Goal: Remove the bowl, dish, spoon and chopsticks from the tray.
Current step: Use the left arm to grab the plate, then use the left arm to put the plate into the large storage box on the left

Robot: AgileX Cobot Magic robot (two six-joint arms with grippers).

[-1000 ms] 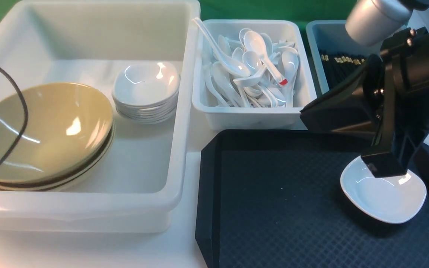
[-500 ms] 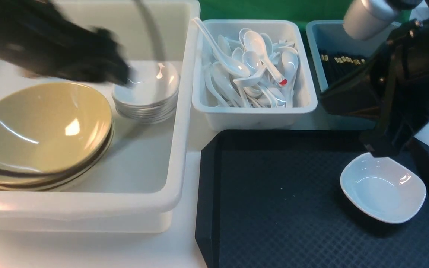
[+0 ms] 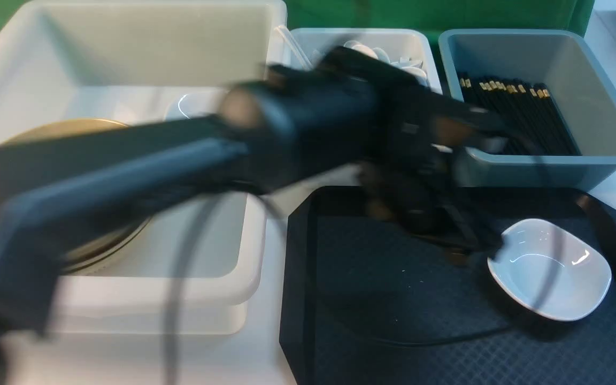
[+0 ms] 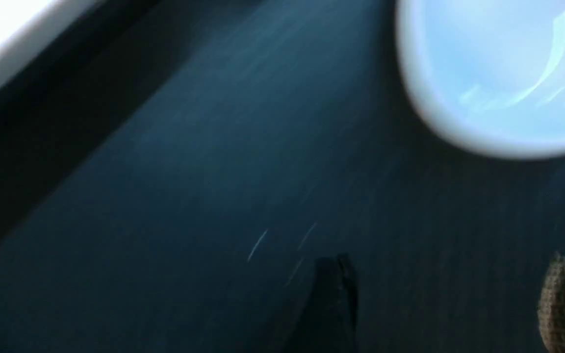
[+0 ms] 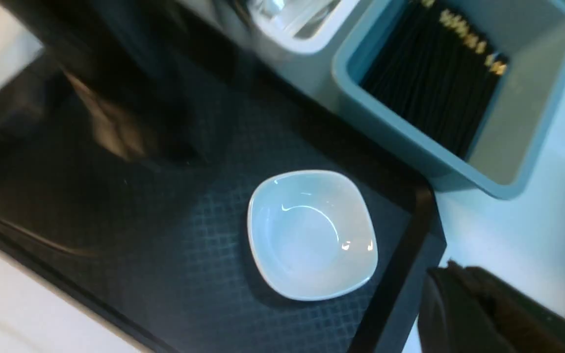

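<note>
At far left, a large white bin (image 3: 153, 43) with a stack of tan bowls (image 3: 62, 125) inside, mostly hidden behind the blurred left arm; beside them, only a glimpse of stacked small white dishes (image 3: 190, 104). Next along, a smaller white bin (image 3: 409, 37) of white spoons (image 3: 364, 49), also largely covered by that arm. At far right, a grey-blue bin (image 3: 597, 96) filled with black chopsticks (image 3: 522, 117), gold bands toward the back wall. In front of the two smaller bins, the black tray (image 3: 393, 299), bare apart from one white dish (image 3: 551, 270) sitting upright near its right edge. Left gripper (image 4: 451, 304) low over the tray, fingers (image 4: 331, 304) spread wide with nothing between them; dish just ahead of the fingertips in the left wrist view, and just right of the smeared gripper tip in the front view, contact impossible to tell through the blur. Right gripper (image 5: 459, 314) off beyond the tray's right edge, well apart from the dish; fingers pressed together.
</note>
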